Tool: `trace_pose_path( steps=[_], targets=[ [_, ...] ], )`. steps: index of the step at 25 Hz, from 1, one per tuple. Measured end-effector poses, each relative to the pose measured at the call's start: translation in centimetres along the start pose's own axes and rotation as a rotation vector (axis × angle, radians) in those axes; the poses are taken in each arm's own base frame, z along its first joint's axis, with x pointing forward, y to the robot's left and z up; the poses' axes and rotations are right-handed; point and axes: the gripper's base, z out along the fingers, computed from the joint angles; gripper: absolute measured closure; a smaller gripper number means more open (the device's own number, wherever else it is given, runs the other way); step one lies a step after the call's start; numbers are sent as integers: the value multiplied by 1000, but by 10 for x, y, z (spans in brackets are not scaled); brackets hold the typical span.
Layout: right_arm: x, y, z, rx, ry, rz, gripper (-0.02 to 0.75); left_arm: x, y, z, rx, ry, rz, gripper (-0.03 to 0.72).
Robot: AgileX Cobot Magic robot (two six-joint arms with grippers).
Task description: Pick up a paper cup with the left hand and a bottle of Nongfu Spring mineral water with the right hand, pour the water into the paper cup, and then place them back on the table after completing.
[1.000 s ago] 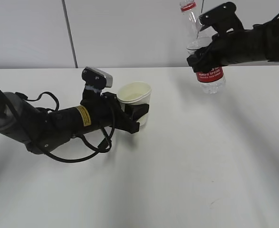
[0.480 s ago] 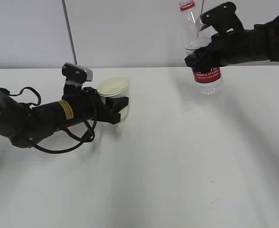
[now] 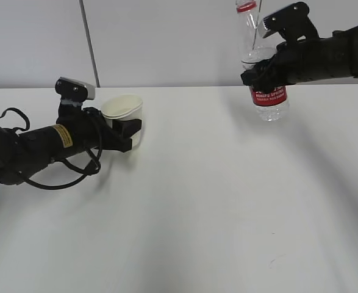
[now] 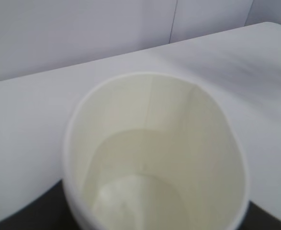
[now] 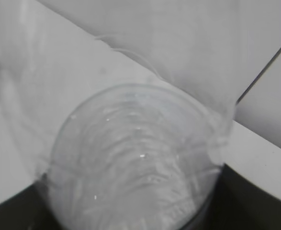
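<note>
Paper cup (image 3: 123,112) sits upright at left of frame, pinched in the left claw (image 3: 130,132) low over the tabletop (image 3: 215,201). Bottle (image 3: 261,67), long axis near vertical with its cap up, hangs at upper right, clamped in the right claw (image 3: 265,74), well apart from the cup.

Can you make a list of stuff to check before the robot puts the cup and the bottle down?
1. Left gripper holding the cup: ok.
2. Cup upright, not tipping: ok.
3. Water in the cup: ok, some shows at the bottom in the left wrist view.
4. Right gripper holding the bottle: ok, upright, above the table.
5. Table bare under both: ok.
6. Cup bottom touching the table: cannot tell.
</note>
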Motion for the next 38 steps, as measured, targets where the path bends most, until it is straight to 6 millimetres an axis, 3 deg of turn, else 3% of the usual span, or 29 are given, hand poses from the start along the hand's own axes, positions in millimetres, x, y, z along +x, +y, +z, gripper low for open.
trace_pose_path(
  steps=[8, 38],
  targets=[
    [0, 0, 0, -1, 0, 0, 283, 0, 13, -5, -34, 7, -1, 303],
    [0, 0, 0, -1, 0, 0, 283, 19, 21, -2, -92, 3, -10, 303]
  ],
)
